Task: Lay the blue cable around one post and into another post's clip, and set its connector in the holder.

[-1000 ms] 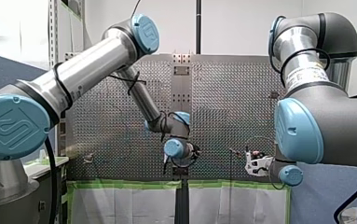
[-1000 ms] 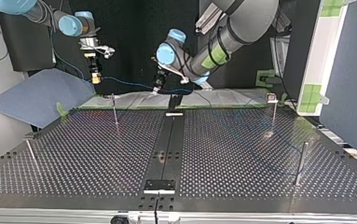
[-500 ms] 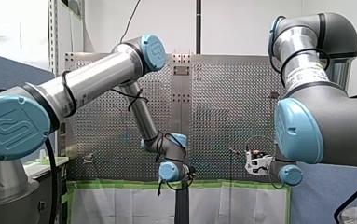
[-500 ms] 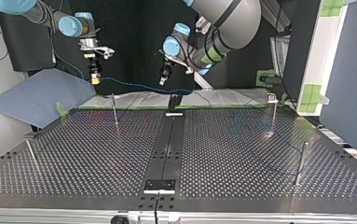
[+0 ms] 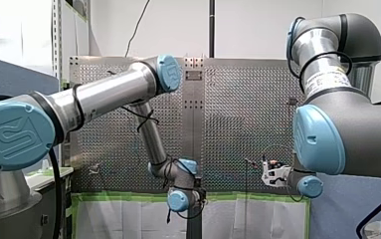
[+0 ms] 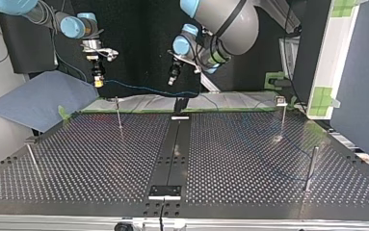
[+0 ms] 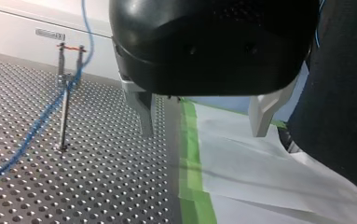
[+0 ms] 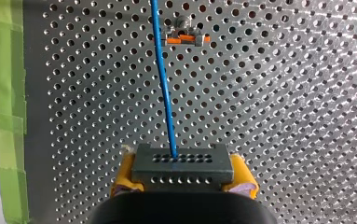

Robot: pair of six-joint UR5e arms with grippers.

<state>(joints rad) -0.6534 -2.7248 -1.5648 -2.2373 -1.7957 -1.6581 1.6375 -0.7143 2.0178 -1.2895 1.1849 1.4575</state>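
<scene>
Perforated table [image 6: 249,159] wall to wall, green tape [image 7: 192,154] and white paper [image 7: 260,182] along one edge. Up at ten o'clock in the top view, my right gripper [image 6: 98,81] was clamped on the connector [image 8: 181,164], with yellow pads [image 8: 126,181] pinching the dark block from both sides. The blue cable [image 8: 163,84] left the block's face and ran straight ahead, twelve o'clock from the pads, passing just beside an orange clip [image 8: 184,37]. Whether it sat in that clip, I couldn't tell.

My left gripper [image 7: 203,119] hung over the taped edge, fingers [image 7: 144,112] spread wide with nothing between them. Off to its ten o'clock the cable brushed past a post [image 7: 64,107] and trailed low over the plate.

Handling call: a thin, light, limp line that would sag and swing rather than keep a shape, so it wanted tension. The block was the one stiff part and the sound place to hold. A second grip belonged on the cable close to a post, loose enough to let it slide.
</scene>
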